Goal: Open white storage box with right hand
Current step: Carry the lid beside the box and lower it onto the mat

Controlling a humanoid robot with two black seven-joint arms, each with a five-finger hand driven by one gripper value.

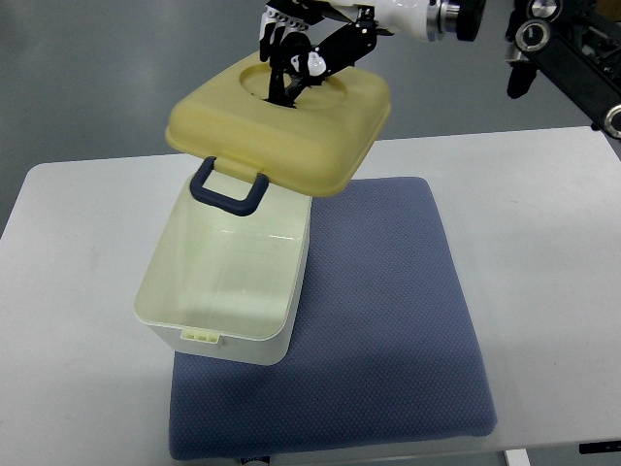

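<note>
Top view shows the right hand's fingers [289,60], black and white, curled down into the round recess on top of the lid [281,121], clamped on it; the right hand [306,49] sits at the top centre of the picture, its white forearm [417,15] running off toward the upper right; the pale yellow lid is raised and tilted, clear of the box at its near edge, overhanging the far end of the white storage box [228,282]; a dark blue handle [230,189] hangs from the lid's near edge, over the box's open mouth; whether the lid's far edge touches the box cannot be told; the box stands upright and open, its inside pale and bare, a small latch tab [201,334] on its near rim; it rests on the left part of a blue-grey mat [388,320]; the mat lies on the white table [78,291]; black machinery [568,49] shows at the upper right corner.
</note>
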